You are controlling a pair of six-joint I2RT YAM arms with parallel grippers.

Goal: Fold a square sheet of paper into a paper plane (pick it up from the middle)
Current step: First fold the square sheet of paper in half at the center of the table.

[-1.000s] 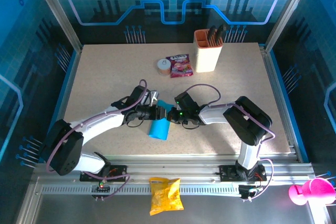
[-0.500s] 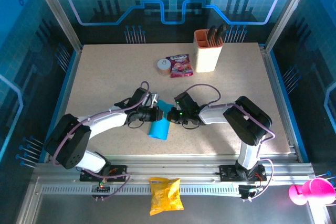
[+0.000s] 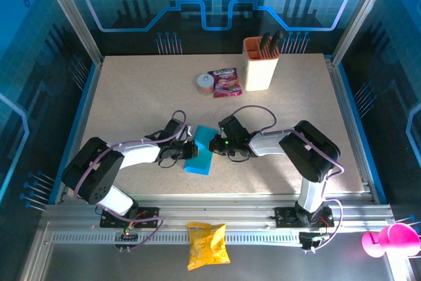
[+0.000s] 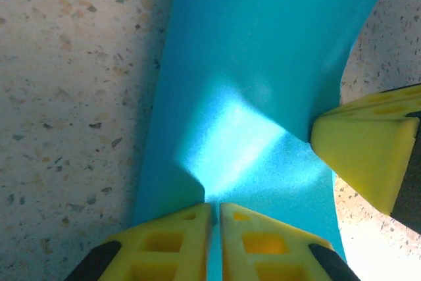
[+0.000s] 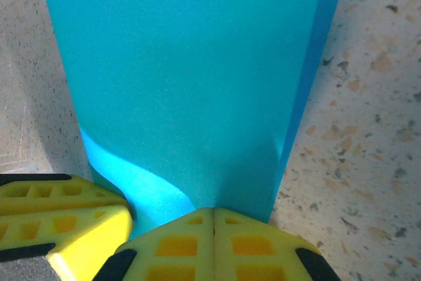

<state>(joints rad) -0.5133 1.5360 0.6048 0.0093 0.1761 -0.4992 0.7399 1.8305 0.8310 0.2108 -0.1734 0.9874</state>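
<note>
The left gripper and the right gripper, two in all, meet low over the speckled beige tabletop. Only the right one pinches an edge of the one bright cyan-blue square sheet of paper, bowed between them. Behind stand one beige holder cup and one pink-red snack packet, its print too small to read.
</note>
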